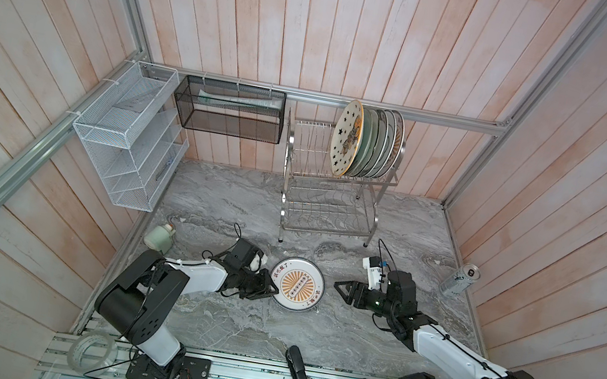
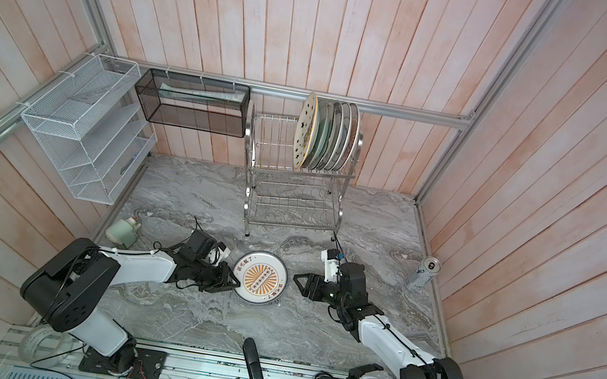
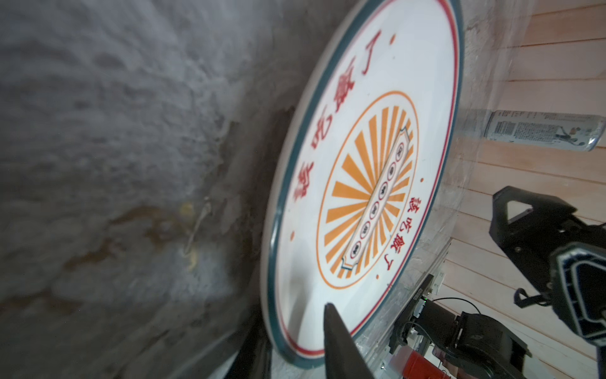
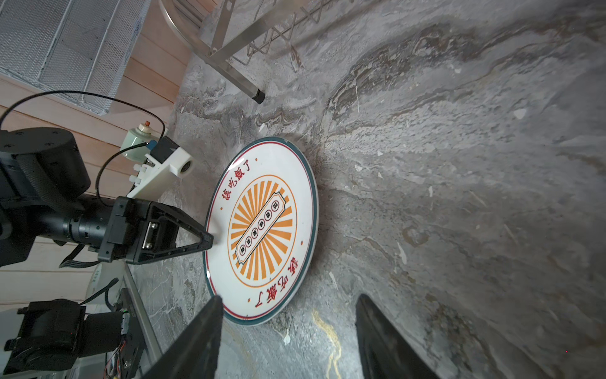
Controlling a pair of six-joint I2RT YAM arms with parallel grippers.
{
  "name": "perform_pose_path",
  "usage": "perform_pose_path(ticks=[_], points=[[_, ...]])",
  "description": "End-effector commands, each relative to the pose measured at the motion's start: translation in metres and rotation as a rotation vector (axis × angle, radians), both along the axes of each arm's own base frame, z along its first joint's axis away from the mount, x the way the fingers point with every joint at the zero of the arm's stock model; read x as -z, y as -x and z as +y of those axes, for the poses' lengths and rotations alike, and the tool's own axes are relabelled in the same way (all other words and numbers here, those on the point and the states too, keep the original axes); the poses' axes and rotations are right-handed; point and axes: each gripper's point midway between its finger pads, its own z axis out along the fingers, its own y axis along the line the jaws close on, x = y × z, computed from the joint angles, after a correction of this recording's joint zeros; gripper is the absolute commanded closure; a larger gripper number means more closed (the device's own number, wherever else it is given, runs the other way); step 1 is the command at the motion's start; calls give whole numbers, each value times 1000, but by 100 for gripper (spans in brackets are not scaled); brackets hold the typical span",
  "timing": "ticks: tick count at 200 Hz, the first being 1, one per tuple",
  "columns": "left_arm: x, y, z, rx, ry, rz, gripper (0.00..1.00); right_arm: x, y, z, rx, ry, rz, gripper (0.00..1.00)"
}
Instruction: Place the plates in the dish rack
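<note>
The plate [image 1: 297, 284] is white with teal rim, orange sunburst, red lettering.

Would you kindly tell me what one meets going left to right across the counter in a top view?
From the left: jar, left gripper, plate, right gripper, can.

Left arm [image 1: 194, 272], right arm [image 1: 450, 351]: white shells, bulky black joint housings, small screw holes dotting shoulder caps. Thin black cables [image 1: 447, 342] along forearms, looped at wrists. White camera blocks [image 4: 164, 170] on wrists. Black triangular open-frame fingers [image 4: 205, 242]. Black base plates [image 1: 198, 370], screwed down.
</note>
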Motion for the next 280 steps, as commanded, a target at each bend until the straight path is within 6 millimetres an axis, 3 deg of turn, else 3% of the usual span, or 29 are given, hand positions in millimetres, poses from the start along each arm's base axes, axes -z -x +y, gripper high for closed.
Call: perform_pose_path(ticks=[1,51,83,116,133,169,197,229,280], points=[[32,11,33,-73,-180,72,67,-1,4,7,-35,-51,10,35],[28,-10,39,-141,-190,17,65,1,6,7,-34,-65,22,35],[36,-21,32,-137,-176,11,66,2,7,7,-33,-66,34,35],[49,-25,31,-129,-200,28,77,1,10,5,-22,-74,35,35],[49,-26,31,-133,-201,26,87,2,10,5,-17,-72,38,35],[43,-29,29,-130,-185,9,98,-1,7,5,-8,-72,33,35],[32,-35,24,-114,-156,-20,100,-2,3,4,3,-68,32,36],[6,-44,20,-112,-103,-83,100,-7,2,7,-5,-87,36,35],[-52,-61,17,-117,-61,-230,100,-18,-2,16,-29,-143,45,34]])
